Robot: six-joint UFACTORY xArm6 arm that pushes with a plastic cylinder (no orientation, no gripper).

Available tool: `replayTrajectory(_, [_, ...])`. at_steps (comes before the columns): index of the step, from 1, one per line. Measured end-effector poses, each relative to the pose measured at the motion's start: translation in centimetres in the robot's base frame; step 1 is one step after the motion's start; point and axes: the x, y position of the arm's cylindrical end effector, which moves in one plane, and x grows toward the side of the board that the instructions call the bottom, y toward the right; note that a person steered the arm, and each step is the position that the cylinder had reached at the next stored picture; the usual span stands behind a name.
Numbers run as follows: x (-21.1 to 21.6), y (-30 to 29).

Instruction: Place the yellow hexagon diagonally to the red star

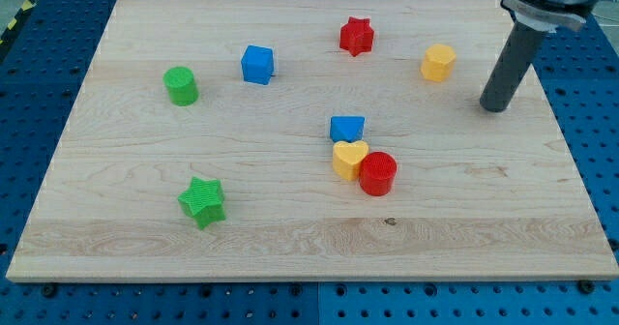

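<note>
Yellow hexagon [438, 62] sits upright near the view's top right — red star [356, 36] up-left, apart.

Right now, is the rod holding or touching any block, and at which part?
Nothing is held. My tip stands free on the board, to the view's right of the yellow hexagon, touching no block.

Dark grey cylindrical rod, my tip [496, 106], wider collar above

No text, label, brand or number can be read anywhere. The blocks and the counter [290, 219] carry no writing. The dark rod also has no marking.
</note>
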Motion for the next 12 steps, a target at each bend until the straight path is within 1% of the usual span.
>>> replayTrajectory(2, [-7.6, 0.4])
replayTrajectory(3, [-8.4, -1.7])
replayTrajectory(4, [-7.8, -3.2])
replayTrajectory(8, [-6.3, -5.7])
replayTrajectory(9, [-5.0, -5.7])
replayTrajectory(12, [-5.3, -6.9])
